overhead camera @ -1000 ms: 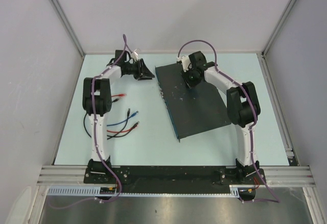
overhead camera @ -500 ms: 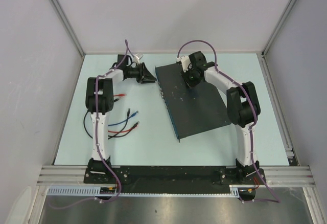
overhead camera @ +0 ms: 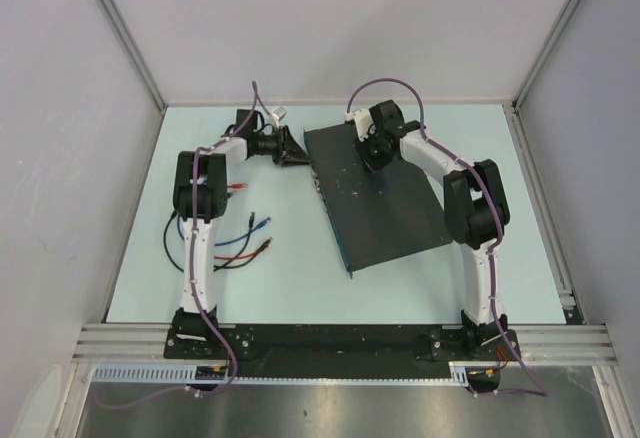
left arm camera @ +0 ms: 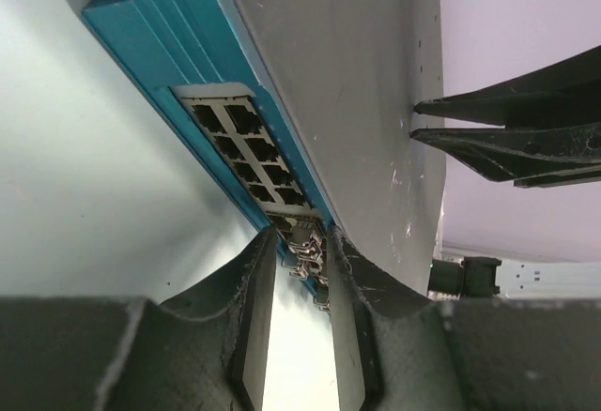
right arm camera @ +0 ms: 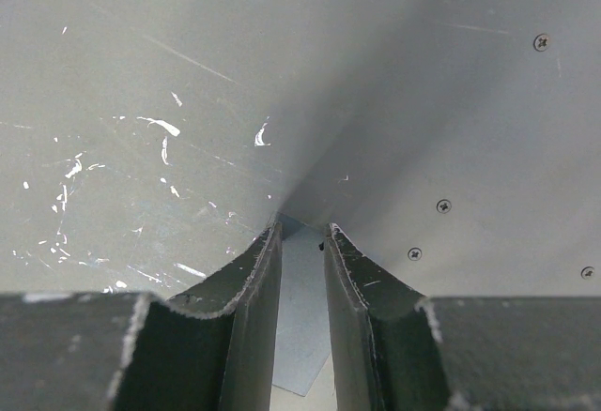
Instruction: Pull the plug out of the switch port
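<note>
The switch (overhead camera: 390,208) lies flat and black at centre right. In the left wrist view its blue edge (left arm camera: 160,54) carries a row of sockets (left arm camera: 246,148). My left gripper (overhead camera: 300,155) is at the far end of that edge, its jaws narrowly open (left arm camera: 300,237) and level with the sockets. Small pale grey clip shapes (left arm camera: 307,250) sit in the sockets just past the fingertips; I cannot tell whether one is the plug. My right gripper (overhead camera: 372,151) rests tips-down on the switch's scuffed top (right arm camera: 141,73), jaws (right arm camera: 302,231) slightly apart with nothing between them.
Several loose cables (overhead camera: 235,243) with red and blue ends lie on the pale table mostly right of the left arm. Grey walls enclose the table on three sides. The right gripper's black fingers (left arm camera: 526,139) show over the switch top in the left wrist view.
My left gripper has moved right, up to the switch's socket edge, and its jaws have narrowed a little. The right arm and the switch have stayed put.
</note>
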{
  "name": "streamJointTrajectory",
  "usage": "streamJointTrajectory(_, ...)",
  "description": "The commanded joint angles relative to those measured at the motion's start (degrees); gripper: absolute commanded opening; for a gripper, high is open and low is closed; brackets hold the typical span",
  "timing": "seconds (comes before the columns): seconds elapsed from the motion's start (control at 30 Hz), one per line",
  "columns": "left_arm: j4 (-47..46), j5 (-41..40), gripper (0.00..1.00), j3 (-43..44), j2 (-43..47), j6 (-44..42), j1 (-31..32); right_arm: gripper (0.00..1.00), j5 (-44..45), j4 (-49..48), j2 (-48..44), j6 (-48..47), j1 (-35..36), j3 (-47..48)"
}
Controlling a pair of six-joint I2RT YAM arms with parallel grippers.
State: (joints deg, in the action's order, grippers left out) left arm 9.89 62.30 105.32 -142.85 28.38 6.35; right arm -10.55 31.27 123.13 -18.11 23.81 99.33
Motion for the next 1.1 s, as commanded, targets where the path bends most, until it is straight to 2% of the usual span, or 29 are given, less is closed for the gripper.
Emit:
streamJointTrajectory(0.0,-0.8,2.6,0.33,2.5,-0.2,0.0,0.7,0.29,-0.4,3.9,3.5,-0.6,0.8,-1.7)
streamJointTrajectory(0.3,4.5,-0.8,0.3,3.1,0.5,-3.2,1.3,0.29,-0.1,3.8,3.3,-0.8,0.7,-1.6)
streamJointTrajectory(0.43,9.4,-5.3,0.28,3.8,0.8,-5.6,1.7,0.29,0.1,3.9,3.3,-0.9,0.7,-1.9)
streamJointTrajectory(0.53,15.5,-14.4,0.27,4.0,2.0,-7.6,1.8,0.29,0.0,3.9,3.1,-0.9,0.7,-2.0)
streamJointTrajectory(0.7,23.6,-40.0,0.25,1.8,9.0,-8.3,1.4,0.29,-0.1,3.4,3.0,-0.6,0.9,-2.1)
streamJointTrajectory(0.77,25.1,-42.8,0.31,-0.8,11.4,-7.3,0.6,0.29,0.0,3.0,3.0,-0.6,1.1,-2.0)
streamJointTrajectory(0.9,25.2,-42.6,0.36,-5.5,16.7,-7.9,-2.4,0.29,0.2,2.3,3.0,-0.6,1.4,-1.7)
streamJointTrajectory(1.0,20.1,-33.7,0.4,-6.9,18.7,-10.3,-2.7,0.29,0.2,2.0,2.9,-0.5,1.6,-1.7)
streamJointTrajectory(1.03,17.6,-26.1,0.43,-8.0,19.1,-9.7,-2.8,0.29,0.1,2.0,2.8,-0.5,1.6,-1.7)
streamJointTrajectory(1.07,15.1,-22.8,0.44,-8.7,19.4,-7.2,-2.8,0.29,0.0,2.0,2.9,-0.5,1.5,-1.8)
